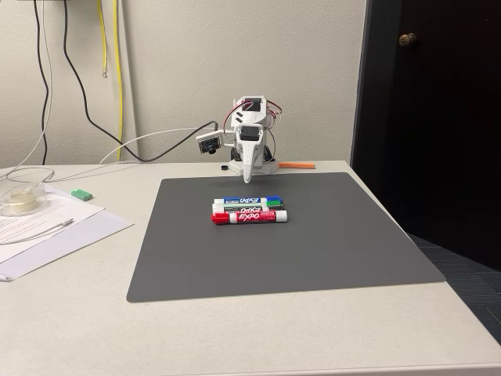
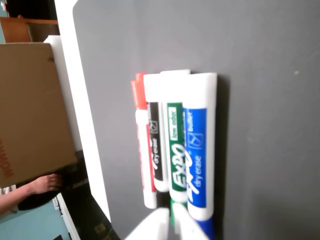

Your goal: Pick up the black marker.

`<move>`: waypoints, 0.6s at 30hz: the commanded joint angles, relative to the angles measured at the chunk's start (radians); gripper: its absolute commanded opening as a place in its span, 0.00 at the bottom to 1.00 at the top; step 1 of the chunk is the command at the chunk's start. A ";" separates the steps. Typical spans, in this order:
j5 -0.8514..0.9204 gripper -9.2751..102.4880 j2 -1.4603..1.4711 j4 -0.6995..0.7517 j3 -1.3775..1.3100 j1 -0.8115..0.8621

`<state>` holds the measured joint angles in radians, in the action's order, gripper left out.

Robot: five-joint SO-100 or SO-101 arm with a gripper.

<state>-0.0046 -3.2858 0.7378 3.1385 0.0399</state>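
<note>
Four slim white-barrelled markers lie side by side at your fixed view's centre; black-printed marker (image 2: 156,145) second from left in wrist view; white gripper (image 1: 248,177) above them, grip state unreadable.

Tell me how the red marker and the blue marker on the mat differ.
The red marker has red print and a red cap; the blue marker has blue print. In the fixed view the red one lies nearest the camera, the blue one farthest, closest to the gripper. Both are white-barrelled, similar in size, lying parallel on the grey mat.
</note>
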 commanded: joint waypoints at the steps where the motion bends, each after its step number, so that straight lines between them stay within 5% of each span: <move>1: -0.002 0.08 -0.009 0.002 -0.006 0.006; 18: -0.011 0.08 -0.008 0.025 -0.012 0.000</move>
<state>-0.0092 -3.2858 0.7486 3.1385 0.0399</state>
